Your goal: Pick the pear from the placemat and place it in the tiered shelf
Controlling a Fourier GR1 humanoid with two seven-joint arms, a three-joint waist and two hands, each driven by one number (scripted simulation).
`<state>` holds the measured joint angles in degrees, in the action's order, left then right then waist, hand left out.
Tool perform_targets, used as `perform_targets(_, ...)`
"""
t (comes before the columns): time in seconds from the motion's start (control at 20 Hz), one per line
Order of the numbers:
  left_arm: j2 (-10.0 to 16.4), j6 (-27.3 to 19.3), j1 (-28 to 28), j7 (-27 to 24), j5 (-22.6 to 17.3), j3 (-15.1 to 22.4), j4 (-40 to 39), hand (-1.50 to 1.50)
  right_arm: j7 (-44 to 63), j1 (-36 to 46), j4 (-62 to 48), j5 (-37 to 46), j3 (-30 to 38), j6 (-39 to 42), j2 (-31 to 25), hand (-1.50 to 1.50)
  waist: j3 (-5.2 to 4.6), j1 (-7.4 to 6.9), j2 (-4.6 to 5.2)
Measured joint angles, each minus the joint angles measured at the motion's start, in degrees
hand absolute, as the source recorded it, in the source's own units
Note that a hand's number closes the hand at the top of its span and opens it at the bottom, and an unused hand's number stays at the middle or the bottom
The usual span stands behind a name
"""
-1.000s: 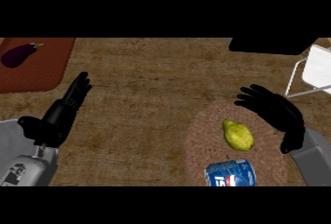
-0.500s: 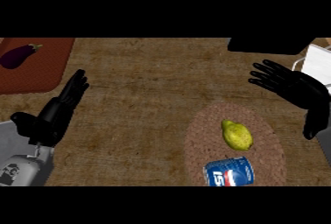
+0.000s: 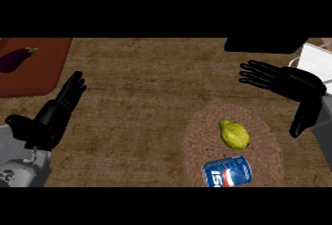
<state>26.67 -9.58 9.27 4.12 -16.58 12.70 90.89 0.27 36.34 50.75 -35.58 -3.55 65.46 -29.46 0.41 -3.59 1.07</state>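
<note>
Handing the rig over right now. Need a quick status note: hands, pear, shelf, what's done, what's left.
Left hand: open, resting at the left, empty.
Right hand: open, fingers spread, beyond and right of the pear, empty.
Pear: on the round placemat, beside a soda can.
Tiered shelf: at the right edge.
Done: nothing. Left: grasp pear, place it in the shelf.

Both hands, left hand (image 3: 50,118) and right hand (image 3: 285,83), hover open.

The pear (image 3: 234,134) lies on the round placemat (image 3: 196,139), with 1 blue can (image 3: 228,172) just nearer. The right hand (image 3: 285,81) hangs open, far right of the pear. The left hand (image 3: 55,116) rests open at left.
</note>
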Motion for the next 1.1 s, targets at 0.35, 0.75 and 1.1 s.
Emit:
perform_targets(0.35,-0.1,-0.5,-1.3,0.6,0.6,-0.3,1.7,0.0,-3.2,-0.5,5.6,11.1,0.1,-1.2,2.1,-1.5,-0.04,0.62,-0.09)
perform_targets(0.75,0.0,-0.1,-2.4,0.5,0.9,-1.0,2.4,0.0,-5.6,-1.1,10.4,20.4,-2.4,-1.7,4.3,-1.5,-0.09,0.75,-0.1)
perform_targets(1.1,0.4,0.5,-3.0,1.3,0.5,-2.1,3.4,0.0,-8.3,-2.6,15.0,27.1,-6.5,-2.5,3.5,-1.5,-0.1,1.07,-0.18)
